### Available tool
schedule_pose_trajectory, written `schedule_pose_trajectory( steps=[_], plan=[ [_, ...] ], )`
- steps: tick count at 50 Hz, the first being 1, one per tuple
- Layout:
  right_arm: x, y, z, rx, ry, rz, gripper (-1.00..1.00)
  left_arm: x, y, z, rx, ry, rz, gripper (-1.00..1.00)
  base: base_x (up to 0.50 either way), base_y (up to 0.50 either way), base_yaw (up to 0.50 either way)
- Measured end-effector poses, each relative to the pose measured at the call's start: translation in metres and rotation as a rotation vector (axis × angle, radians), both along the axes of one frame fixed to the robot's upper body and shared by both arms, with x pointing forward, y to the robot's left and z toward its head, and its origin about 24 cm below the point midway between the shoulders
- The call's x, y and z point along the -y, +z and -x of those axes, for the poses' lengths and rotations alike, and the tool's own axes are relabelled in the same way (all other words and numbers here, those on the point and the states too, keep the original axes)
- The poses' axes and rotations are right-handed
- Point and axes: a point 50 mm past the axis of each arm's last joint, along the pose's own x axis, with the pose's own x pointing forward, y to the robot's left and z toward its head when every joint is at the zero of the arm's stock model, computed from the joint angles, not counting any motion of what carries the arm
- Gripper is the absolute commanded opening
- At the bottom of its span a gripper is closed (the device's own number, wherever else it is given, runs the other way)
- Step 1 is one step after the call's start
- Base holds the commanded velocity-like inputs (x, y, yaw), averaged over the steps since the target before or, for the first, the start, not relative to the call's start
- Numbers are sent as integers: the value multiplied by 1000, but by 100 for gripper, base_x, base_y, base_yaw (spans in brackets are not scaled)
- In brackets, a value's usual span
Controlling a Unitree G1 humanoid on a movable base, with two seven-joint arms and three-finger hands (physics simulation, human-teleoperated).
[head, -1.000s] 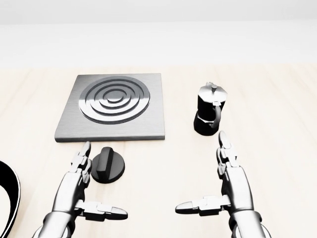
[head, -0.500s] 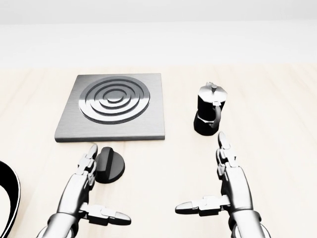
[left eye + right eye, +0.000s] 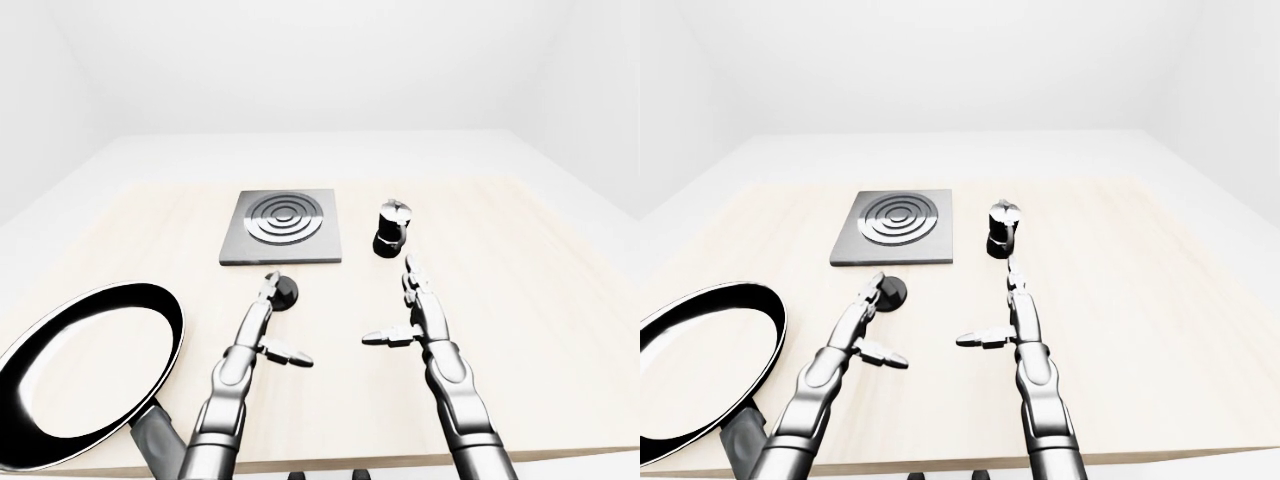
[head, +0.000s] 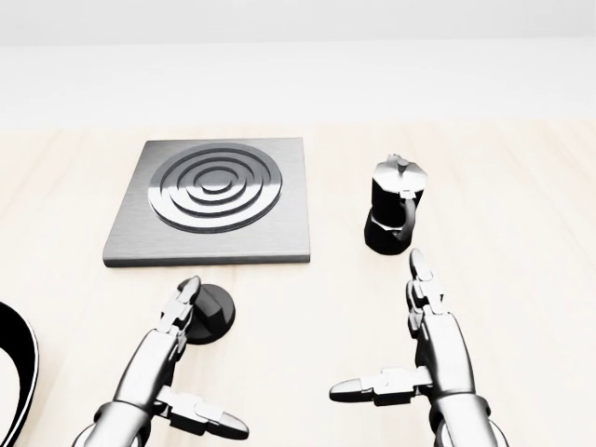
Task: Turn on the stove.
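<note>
A square steel stove plate (image 4: pixel 212 200) with ring burner lies on the wooden table (image 4: pixel 521 214), upper left in the head view. Just below its lower edge sits the black round stove knob (image 4: pixel 213 313). My left hand (image 4: pixel 203 361) is open; its straight fingers (image 4: pixel 180 305) lie over the knob's left side, while the thumb points right, below the knob. My right hand (image 4: pixel 380 326) is open too, empty, at the lower right, apart from the knob.
A black and silver moka pot (image 4: pixel 395 214) stands right of the stove plate, just above my right fingertips. A large black frying pan (image 3: pixel 85 370) lies at the lower left, near the table's near edge.
My left hand has slid right, from beside the knob to over its left side. The right hand, pot and camera have not moved.
</note>
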Motion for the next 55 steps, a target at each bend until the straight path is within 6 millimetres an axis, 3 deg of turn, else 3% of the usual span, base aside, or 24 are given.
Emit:
schedule_pose_trajectory(
  steps=[12,22,31,35,44,55],
  plan=[
    [0,-1,0,0,1,1,100,4,-1,1,-8,-40,-30,100,0,0,-1],
    [0,0,0,0,2,1,100,22,-1,-2,-26,-125,-29,100,0,0,0],
    [0,0,0,0,3,1,100,30,11,-2,-4,-163,-23,100,0,0,0],
    [0,-1,0,-1,3,1,100,31,28,-2,53,-170,-11,100,0,0,0],
    [0,-1,-1,-3,2,0,100,25,88,-4,307,-162,36,100,0,0,0],
    [0,-1,-1,-6,0,0,100,13,153,8,590,-143,97,100,0,0,0]
  ],
)
